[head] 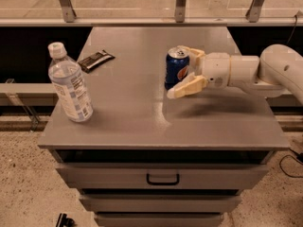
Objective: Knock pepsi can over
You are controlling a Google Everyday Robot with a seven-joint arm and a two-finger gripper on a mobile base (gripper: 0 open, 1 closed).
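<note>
The pepsi can (176, 68) is dark blue with a round logo and a silver top. It stands upright on the grey cabinet top (142, 112), right of centre. My gripper (182, 73) reaches in from the right on a white arm (265, 70). Its two cream fingers are spread, one behind the can's top and one in front, near its base. The can sits between them, and I cannot tell whether they touch it.
A taller clear water bottle (70, 84) stands upright near the left front edge. A flat dark snack-bar wrapper (95, 60) lies at the back left. Drawers with a dark handle (162, 178) sit below the top. A rail with metal posts runs behind.
</note>
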